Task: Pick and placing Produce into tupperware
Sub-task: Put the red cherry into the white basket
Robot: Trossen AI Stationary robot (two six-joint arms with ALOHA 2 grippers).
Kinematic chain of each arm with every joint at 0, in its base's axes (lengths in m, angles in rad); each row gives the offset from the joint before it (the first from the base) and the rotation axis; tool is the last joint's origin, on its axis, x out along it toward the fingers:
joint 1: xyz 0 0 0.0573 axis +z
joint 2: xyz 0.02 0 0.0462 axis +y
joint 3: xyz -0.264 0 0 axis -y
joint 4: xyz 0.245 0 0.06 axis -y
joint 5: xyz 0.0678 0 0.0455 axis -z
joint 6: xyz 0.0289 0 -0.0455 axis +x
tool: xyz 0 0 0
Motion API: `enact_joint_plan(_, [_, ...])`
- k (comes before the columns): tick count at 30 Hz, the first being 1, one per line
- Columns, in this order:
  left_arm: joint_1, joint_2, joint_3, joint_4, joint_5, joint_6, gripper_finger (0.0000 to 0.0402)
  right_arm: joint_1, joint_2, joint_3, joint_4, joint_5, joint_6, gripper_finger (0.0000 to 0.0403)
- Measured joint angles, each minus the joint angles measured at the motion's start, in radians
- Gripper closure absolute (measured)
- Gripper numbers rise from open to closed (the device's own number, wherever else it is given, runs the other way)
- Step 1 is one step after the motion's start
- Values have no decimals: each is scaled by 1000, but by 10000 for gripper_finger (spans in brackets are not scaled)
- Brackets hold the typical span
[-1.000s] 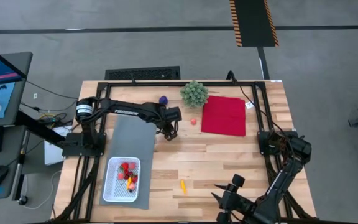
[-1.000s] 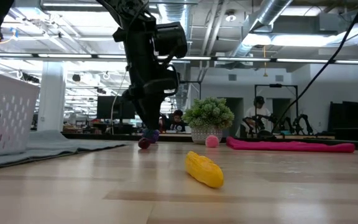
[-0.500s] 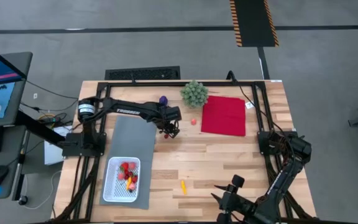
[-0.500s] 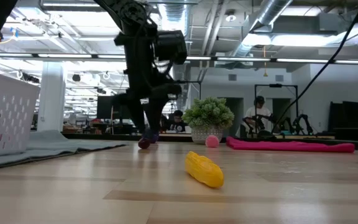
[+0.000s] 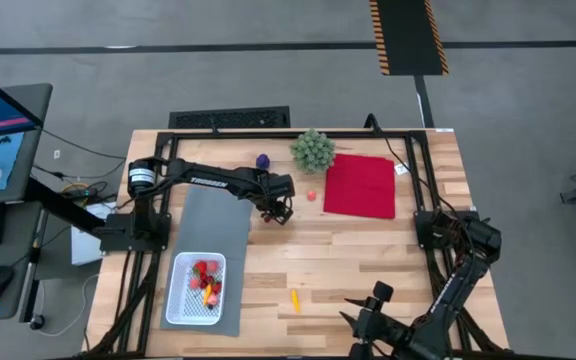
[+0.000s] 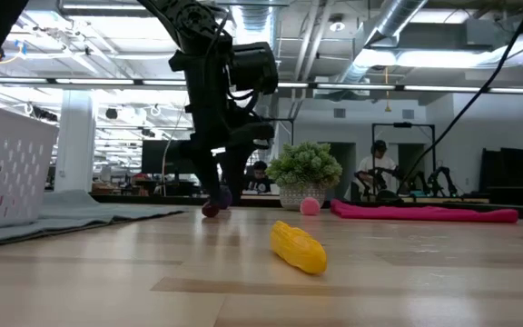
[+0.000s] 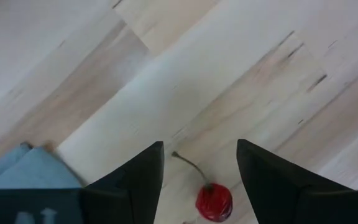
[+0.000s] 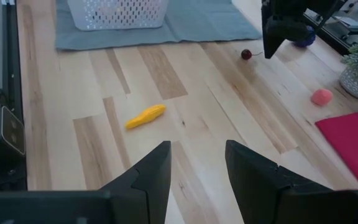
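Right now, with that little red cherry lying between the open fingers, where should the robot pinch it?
Probably the round red body of the cherry, coming straight down from above with the left gripper. It lies on the bare wooden table, and its thin stem points away, too slender to pinch reliably. The body sits between the open fingers.

Light wooden table (image 5: 348, 260) carries a grey mat (image 5: 211, 240) at left, red cloth (image 5: 360, 186) upper right, green plant (image 5: 312, 150), yellow piece (image 5: 294, 299) bottom centre, pink ball (image 5: 311, 196), purple ball (image 5: 262, 160), cherry (image 7: 214, 200)
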Motion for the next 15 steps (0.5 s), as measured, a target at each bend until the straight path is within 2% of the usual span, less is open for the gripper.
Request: enact_joint_plan(15, [5, 72, 6, -44, 29, 5, 211, 2, 0, 0, 3, 0, -7, 228])
